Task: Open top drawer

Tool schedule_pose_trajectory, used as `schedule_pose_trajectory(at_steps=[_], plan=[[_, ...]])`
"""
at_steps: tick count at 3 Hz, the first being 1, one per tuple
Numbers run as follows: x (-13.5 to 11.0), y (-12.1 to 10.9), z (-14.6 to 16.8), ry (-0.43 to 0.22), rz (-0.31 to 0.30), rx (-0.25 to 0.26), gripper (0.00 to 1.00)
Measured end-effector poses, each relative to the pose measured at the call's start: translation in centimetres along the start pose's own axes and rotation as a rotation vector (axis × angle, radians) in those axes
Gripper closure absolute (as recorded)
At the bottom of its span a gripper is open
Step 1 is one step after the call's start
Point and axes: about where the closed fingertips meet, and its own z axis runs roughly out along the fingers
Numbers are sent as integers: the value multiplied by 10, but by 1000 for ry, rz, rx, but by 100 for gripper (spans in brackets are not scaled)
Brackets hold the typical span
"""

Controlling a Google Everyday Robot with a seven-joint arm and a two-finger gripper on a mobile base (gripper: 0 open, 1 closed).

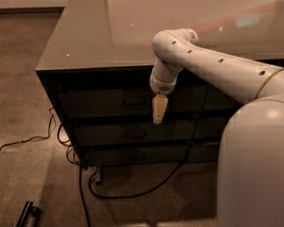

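The top drawer (99, 103) is the upper dark front of the stack under the desk top, and it is closed. Its small loop pull (135, 101) sits at the centre. My gripper (158, 111) hangs pointing down from the white arm (213, 67). It is in front of the drawer stack, just right of the pull and a little lower, near the seam with the second drawer. It holds nothing that I can see.
Two shallower closed drawers (132, 135) lie below the top one. The glossy desk top (132, 27) overhangs them. Black cables (80, 183) trail on the carpet under and left of the desk. A dark bar (27, 212) lies on the floor. My white body (255, 164) fills the right.
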Motion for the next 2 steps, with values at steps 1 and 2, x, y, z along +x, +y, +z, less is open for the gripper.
schedule_pose_trajectory(at_steps=[1,2], plan=[[2,-14,6,16,2,-7,0],[6,-20,16,41,9,-19,0]])
